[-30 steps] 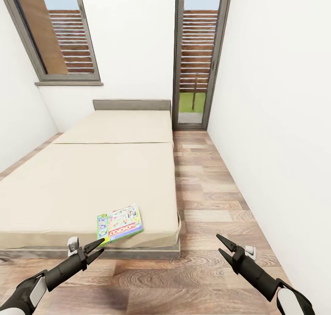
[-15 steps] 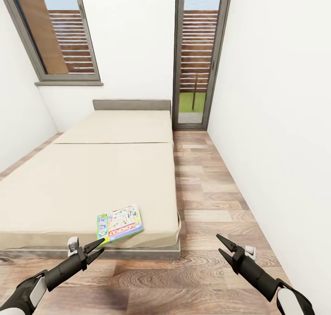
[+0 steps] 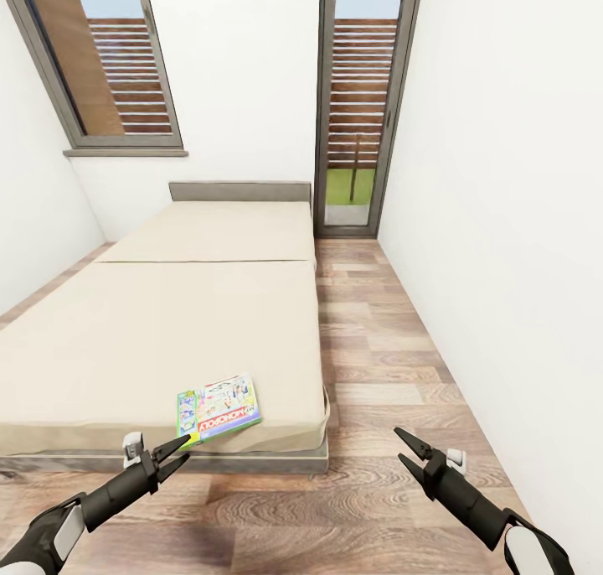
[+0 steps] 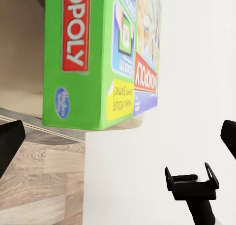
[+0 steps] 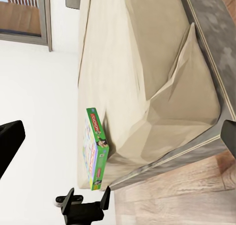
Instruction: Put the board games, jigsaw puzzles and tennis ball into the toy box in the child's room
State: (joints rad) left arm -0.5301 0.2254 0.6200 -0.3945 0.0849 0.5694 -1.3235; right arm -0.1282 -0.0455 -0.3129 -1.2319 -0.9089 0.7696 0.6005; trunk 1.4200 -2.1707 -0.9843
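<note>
We see a white-and-green board game (image 3: 219,408) lying flat at the near edge of the beige bed (image 3: 167,323), close to its near right corner (the red logo faces us). Just before it, over the wood-plank floor (image 3: 377,374), the left hand (image 3: 177,455) hovers with fingers apart. The right hand (image 3: 406,448), likewise spread and empty, hangs well to the right.

Green board game (image 4: 98,58) on bed (image 4: 19,53) edge, floor (image 4: 42,185) beside.

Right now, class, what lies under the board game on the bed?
The board game rests on the bed's beige mattress, near its foot edge. The patch directly beneath it is covered.
</note>
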